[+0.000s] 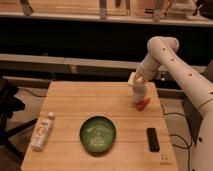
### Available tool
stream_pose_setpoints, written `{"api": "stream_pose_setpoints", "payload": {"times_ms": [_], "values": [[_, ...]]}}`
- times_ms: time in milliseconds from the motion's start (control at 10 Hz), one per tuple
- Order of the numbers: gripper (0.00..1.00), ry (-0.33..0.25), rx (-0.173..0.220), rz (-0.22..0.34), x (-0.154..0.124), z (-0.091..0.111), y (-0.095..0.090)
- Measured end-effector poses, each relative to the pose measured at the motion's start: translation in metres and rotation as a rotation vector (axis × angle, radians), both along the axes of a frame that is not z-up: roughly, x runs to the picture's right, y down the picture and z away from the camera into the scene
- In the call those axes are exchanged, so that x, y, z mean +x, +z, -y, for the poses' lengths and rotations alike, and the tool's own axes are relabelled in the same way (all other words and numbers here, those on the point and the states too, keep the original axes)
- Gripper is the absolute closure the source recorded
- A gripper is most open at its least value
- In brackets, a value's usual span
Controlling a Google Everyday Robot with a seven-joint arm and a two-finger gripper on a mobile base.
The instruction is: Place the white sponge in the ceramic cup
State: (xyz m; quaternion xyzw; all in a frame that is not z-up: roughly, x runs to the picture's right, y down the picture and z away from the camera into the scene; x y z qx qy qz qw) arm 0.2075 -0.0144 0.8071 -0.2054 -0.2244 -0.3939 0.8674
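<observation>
My gripper (135, 85) hangs at the end of the white arm, over the right rear part of the wooden table (75, 107). A whitish-cream block, the white sponge (133, 78), is held in it. Just below it stands a small white round shape that looks like the ceramic cup (139, 94); the gripper partly hides it. The sponge is above the cup's rim, slightly to its left.
An orange object (143, 103) lies on the table against the cup's right front. A wide green bowl (98, 134) sits at the front middle, a black remote (153, 139) at the front right and a long white labelled bottle (42, 133) at the front left.
</observation>
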Motion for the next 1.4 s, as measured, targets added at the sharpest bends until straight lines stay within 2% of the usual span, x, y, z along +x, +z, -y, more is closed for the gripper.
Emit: {"api": "stream_pose_setpoints", "payload": {"times_ms": [100,200,400,500,600,900,1200,1300,1400], "values": [[0.7,0.003,-0.001,-0.001,0.002,-0.002,0.002],[0.76,0.009,0.0,-0.003,0.005,-0.002,0.002],[0.92,0.008,-0.001,-0.003,0.003,0.008,-0.002],[0.94,0.005,0.0,-0.005,0.005,0.008,-0.003],[0.91,0.005,0.001,-0.005,0.007,0.005,-0.001],[0.63,0.012,0.008,-0.009,0.015,-0.002,0.005],[0.58,0.008,0.009,-0.007,0.014,0.003,0.004],[0.52,0.008,0.008,-0.008,0.016,0.003,0.004],[0.42,0.007,0.007,-0.009,0.017,0.001,0.004]]}}
